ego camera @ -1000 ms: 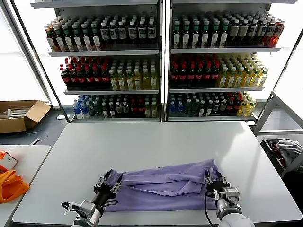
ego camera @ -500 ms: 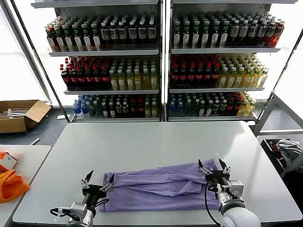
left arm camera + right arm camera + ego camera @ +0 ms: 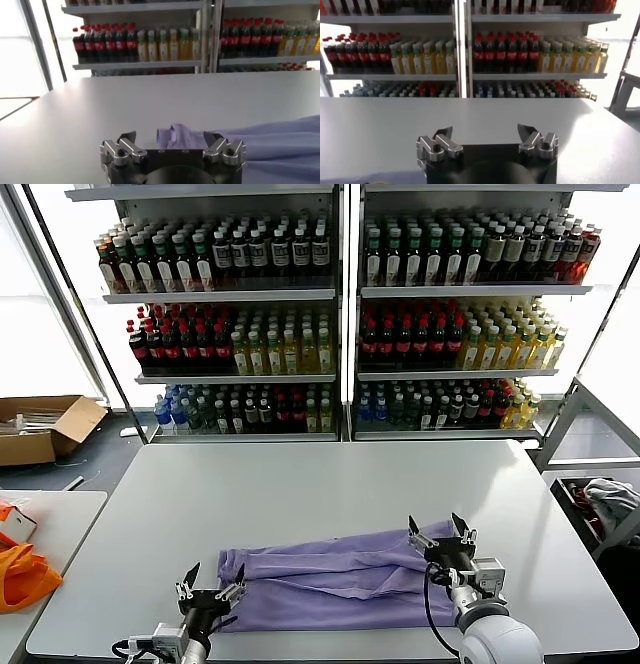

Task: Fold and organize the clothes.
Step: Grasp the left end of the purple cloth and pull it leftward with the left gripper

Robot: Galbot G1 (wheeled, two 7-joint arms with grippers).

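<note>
Lavender T-shirt (image 3: 335, 576) lies folded in a long band near the front edge of the white counter (image 3: 330, 484). Left gripper (image 3: 212, 594) and right gripper (image 3: 438, 533) hover at its ends, fingers spread open, holding nothing.

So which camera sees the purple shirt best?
The head view: the whole purple shirt lies folded in a long strip on the table. The left wrist view shows only one end, beyond the open left claw. The right wrist view shows just a sliver at the bottom left.
</note>
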